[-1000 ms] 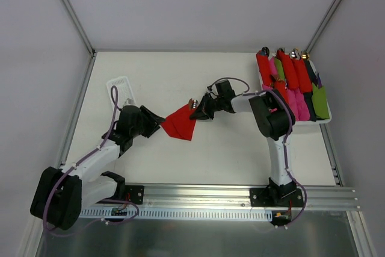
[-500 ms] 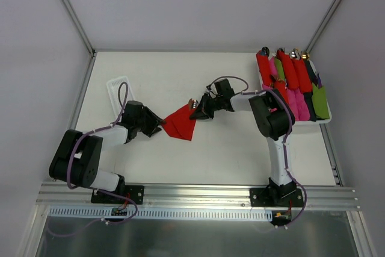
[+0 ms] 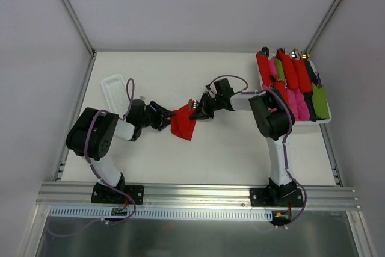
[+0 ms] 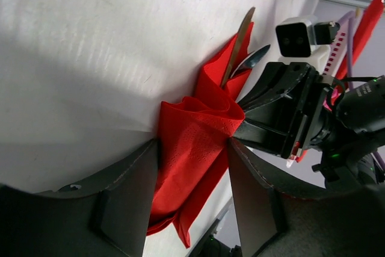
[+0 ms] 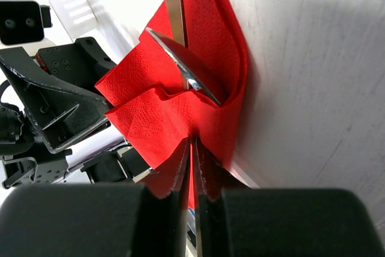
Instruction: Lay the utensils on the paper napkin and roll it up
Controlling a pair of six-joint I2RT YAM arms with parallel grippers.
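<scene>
— So, starting at the left: what has changed?

— The left arm has folded in. A second ago it lay stretched low across the desk; now its elbow stands up and the left gripper has pushed right, well past the white tray at the far left.

— And its jaws?

— Partway closed around the paper napkin. In the left wrist view the red paper fills the gap and touches both fingers. I can't tell how hard it squeezes.

— Where does the napkin sit?

— In the middle of the desk, between the two grippers. It was a wider, flatter shape a second ago. Now it is narrower and bunched, folded over on itself.

— The utensils?

— Inside the fold. The utensils poke out of the far end, and the spoon shows its shiny head resting in the red crease.

— The right side?

— The right gripper has not moved. Its jaws are closed tight, pinching a corner of the napkin just beside the spoon head.

— What does that mean for the task?

— I judge that placing is done and rolling is under way: the right end is anchored while the left side is being gathered over the cutlery. The fold looks loose, so it could spring open.

— And at the far right?

— The rolled bundles, untouched.
</scene>
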